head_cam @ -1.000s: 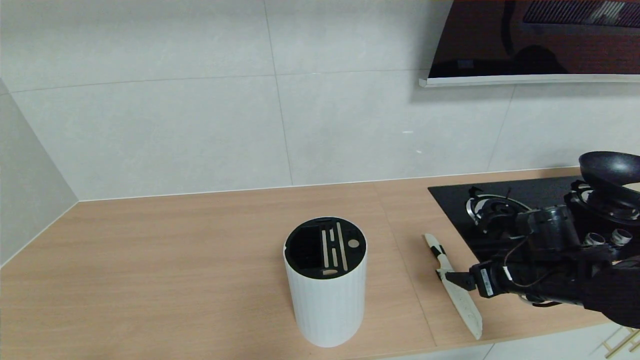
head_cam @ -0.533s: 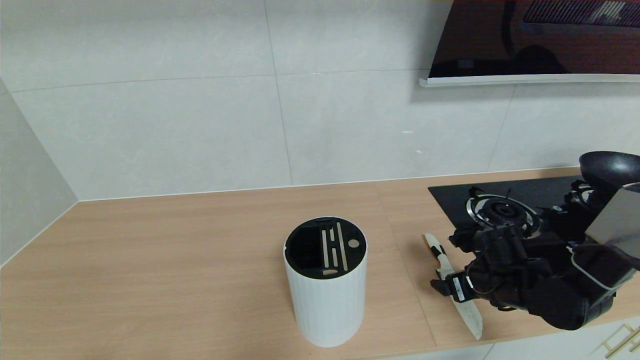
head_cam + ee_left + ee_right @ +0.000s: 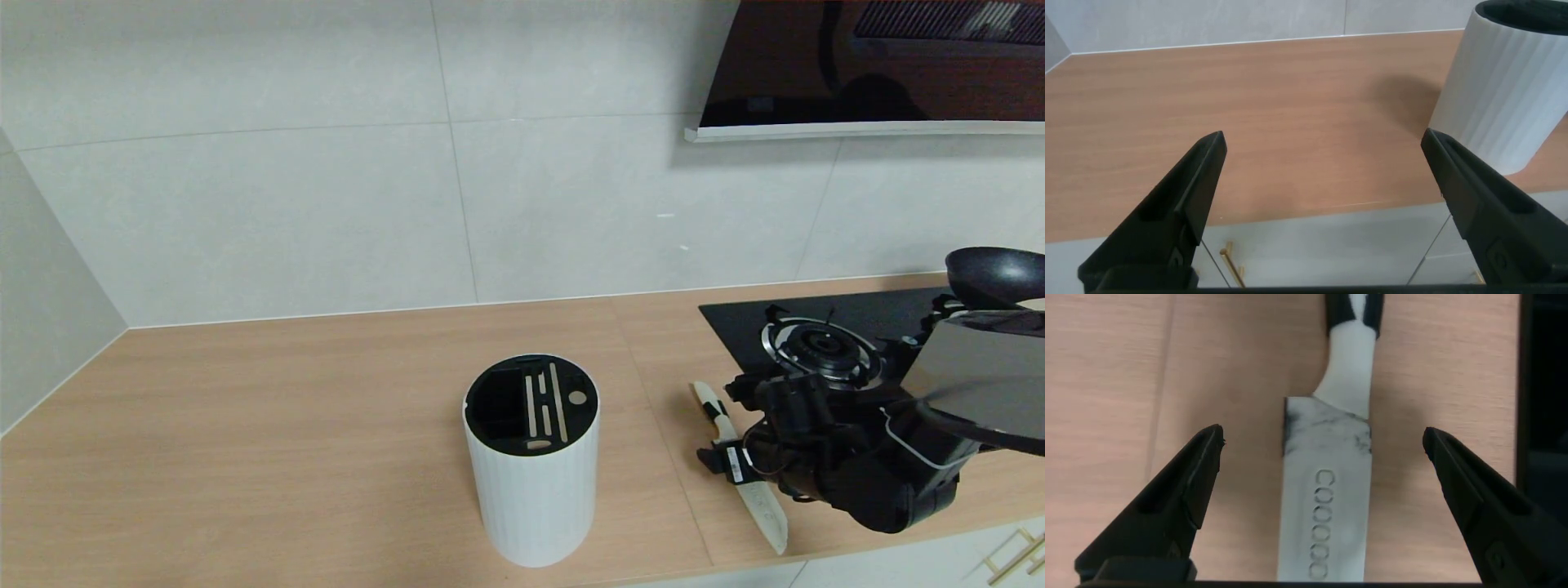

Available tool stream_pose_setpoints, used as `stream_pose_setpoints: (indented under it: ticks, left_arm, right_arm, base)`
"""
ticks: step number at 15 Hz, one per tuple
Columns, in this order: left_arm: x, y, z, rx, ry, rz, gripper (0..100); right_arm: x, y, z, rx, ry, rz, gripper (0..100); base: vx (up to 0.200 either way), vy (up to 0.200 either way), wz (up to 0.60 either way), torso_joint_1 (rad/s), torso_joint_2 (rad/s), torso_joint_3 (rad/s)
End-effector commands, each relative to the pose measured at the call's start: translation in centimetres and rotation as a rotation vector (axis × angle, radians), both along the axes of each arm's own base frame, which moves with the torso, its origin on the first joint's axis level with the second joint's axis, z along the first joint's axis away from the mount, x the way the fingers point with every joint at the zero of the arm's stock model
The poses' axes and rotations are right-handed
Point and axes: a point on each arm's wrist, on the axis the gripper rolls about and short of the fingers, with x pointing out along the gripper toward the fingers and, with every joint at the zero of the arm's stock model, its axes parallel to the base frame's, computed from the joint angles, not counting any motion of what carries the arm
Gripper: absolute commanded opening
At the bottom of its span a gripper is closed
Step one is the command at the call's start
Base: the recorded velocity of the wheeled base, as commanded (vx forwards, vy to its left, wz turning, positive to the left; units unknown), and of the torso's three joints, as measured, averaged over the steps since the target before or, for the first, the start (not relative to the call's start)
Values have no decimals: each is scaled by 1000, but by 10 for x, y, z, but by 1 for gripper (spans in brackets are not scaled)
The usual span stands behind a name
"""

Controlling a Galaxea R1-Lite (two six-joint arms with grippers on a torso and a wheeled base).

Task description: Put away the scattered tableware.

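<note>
A knife (image 3: 739,474) with a pale marbled blade (image 3: 1327,506) and a cream handle banded in black lies on the wooden counter, left of the stove. My right gripper (image 3: 725,425) hangs over it, open, one finger on each side of the blade's heel (image 3: 1323,434), and does not touch it. A white ribbed cylindrical knife holder (image 3: 532,482) with a black slotted top stands mid-counter (image 3: 1503,90). My left gripper (image 3: 1323,143) is open with nothing between its fingers, low by the counter's front edge, left of the holder.
A black gas stove (image 3: 816,343) sits at the right with a dark pan (image 3: 996,273) on its far burner. The counter's front edge (image 3: 1315,211) runs close by, with cabinet fronts below. A range hood (image 3: 865,65) hangs on the tiled wall.
My right arm swung round and moved left over the knife, so its open fingers now straddle the blade. The knife and the holder stayed put.
</note>
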Motion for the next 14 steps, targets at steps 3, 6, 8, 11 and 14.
stream_pose_setpoints:
  ticks: [3,6,8,11,14]
  left_arm:
    - [0,0,0,1,1,0,100]
    - [0,0,0,1,1,0,100]
    - [0,0,0,1,1,-1,100]
    - [0,0,0,1,1,-1,100]
    - [0,0,0,0,1,0,100]
  right_arm:
    - [5,1,-3,10,-2,-17,100]
    - [6,2,-4,14,-6,-17,100]
    - [6,1,-8,10,4,-18,100]
    - [6,1,-10,8,10,-18,100]
    - [7,1,-10,8,8,-20,0]
  base:
    - [0,0,0,0,0,0]
    - [0,0,0,0,0,0]
    - [0,0,0,0,0,0]
    - [0,0,0,0,0,0]
    - [0,0,0,0,0,0]
